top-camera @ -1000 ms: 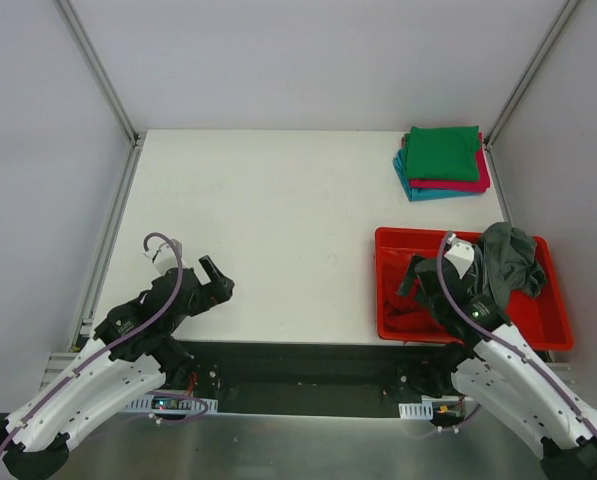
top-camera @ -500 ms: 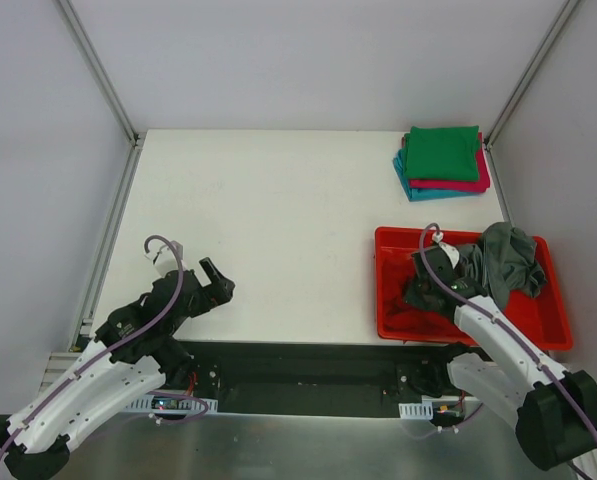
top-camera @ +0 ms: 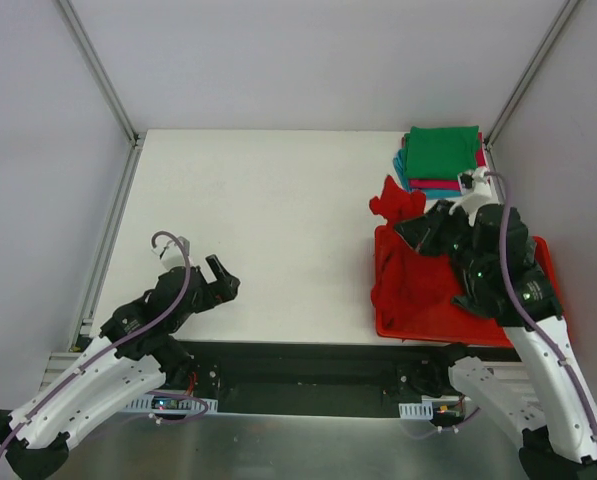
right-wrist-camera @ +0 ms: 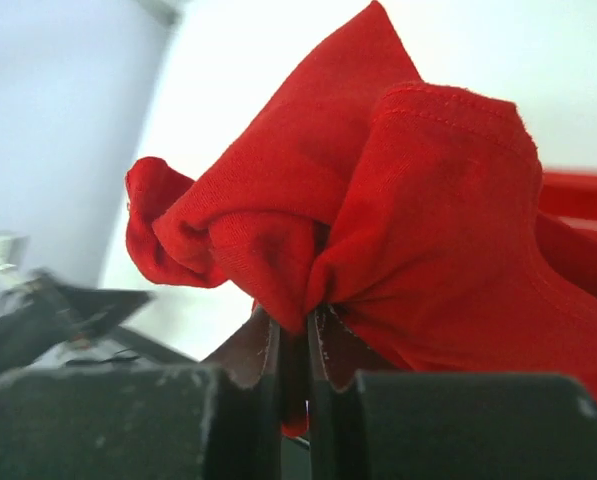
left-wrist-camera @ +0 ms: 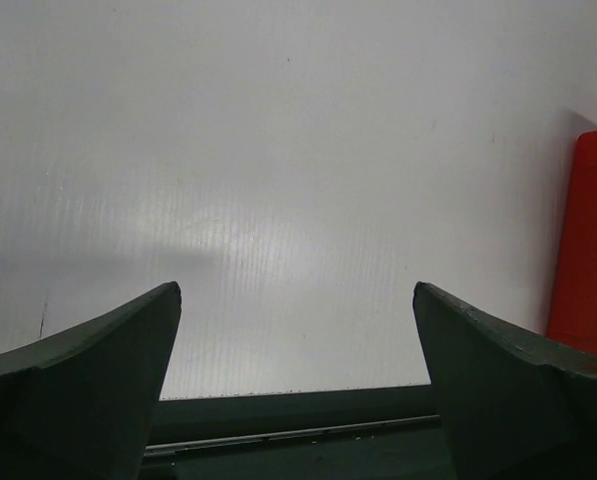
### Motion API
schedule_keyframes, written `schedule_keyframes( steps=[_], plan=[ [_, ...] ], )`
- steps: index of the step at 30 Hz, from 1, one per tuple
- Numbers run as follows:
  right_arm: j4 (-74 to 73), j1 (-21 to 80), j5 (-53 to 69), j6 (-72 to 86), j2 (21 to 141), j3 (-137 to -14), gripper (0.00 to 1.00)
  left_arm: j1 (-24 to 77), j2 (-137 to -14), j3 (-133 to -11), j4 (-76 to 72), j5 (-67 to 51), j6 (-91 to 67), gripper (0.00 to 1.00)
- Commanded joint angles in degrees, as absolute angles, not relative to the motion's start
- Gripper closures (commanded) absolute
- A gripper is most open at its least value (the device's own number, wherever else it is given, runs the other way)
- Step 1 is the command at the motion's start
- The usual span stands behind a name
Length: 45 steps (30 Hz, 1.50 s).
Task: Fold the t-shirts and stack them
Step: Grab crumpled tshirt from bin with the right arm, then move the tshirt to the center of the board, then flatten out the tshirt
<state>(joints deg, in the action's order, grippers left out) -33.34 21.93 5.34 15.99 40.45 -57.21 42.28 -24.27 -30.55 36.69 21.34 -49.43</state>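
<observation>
My right gripper (top-camera: 410, 228) (right-wrist-camera: 296, 335) is shut on a bunch of the bright red t-shirt (top-camera: 406, 270) (right-wrist-camera: 378, 200) and holds it lifted over the left part of the red tray (top-camera: 548, 340). The shirt hangs from the jaws down into the tray. A dark grey t-shirt (top-camera: 506, 240) lies in the tray, mostly hidden behind my right arm. Folded green (top-camera: 440, 152), magenta (top-camera: 474, 183) and teal (top-camera: 430, 193) t-shirts are stacked at the far right corner. My left gripper (top-camera: 218, 283) (left-wrist-camera: 296, 395) is open over the bare table near the front left, holding nothing.
The white table (top-camera: 268, 220) runs between both arms, and its front edge (left-wrist-camera: 298, 390) shows in the left wrist view. The tray's edge (left-wrist-camera: 588, 250) is at the right of that view. Metal frame posts (top-camera: 96, 68) rise at the back corners.
My right gripper closed on the red shirt in the tray and rose toward the back, pulling the shirt up and leftwards. The left arm barely shifted.
</observation>
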Motion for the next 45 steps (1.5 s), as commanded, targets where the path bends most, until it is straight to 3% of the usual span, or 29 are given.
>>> schedule_keyframes(
  steps=[1,7,12,17,19,24,28,32,39,45],
  plan=[
    [-28.2,24.2,23.0,15.6,49.5,-69.8,0.99,41.9,-26.4,-30.1,33.7,21.1,-46.9,0.01],
    [-29.6,38.5,16.5,10.7,70.0,-95.8,0.99,41.8,-27.5,-29.9,33.8,23.1,-47.1,0.01],
    [-32.0,41.7,15.3,10.3,86.1,-119.3,0.99,41.9,-22.2,-29.2,35.8,25.3,-49.5,0.01],
    [-33.6,42.0,12.8,13.4,94.0,-126.1,0.99,41.9,-15.4,-28.2,38.6,28.0,-52.2,0.01],
    [-35.5,42.0,11.2,14.0,94.0,-123.0,0.99,41.9,-13.6,-28.6,41.6,29.4,-54.0,0.01],
    [-32.6,39.8,4.2,16.3,86.6,-94.8,0.77,41.9,-12.2,-30.3,48.2,33.4,-59.1,0.01],
    [-31.5,34.0,5.4,15.3,84.0,-80.5,0.27,41.9,-14.6,-31.3,48.7,33.0,-59.9,0.01],
    [-32.1,35.9,1.7,9.2,81.0,-75.3,0.0,41.9,-20.3,-32.9,48.5,34.2,-59.8,0.01],
    [-25.3,42.0,-7.3,4.0,71.3,-62.3,0.04,41.0,-31.1,-34.3,42.8,37.0,-54.7,0.01],
    [-9.2,45.1,-5.8,5.8,62.4,-46.9,0.04,30.0,-35.3,-35.9,36.8,31.1,-49.8,0.01]
  ],
)
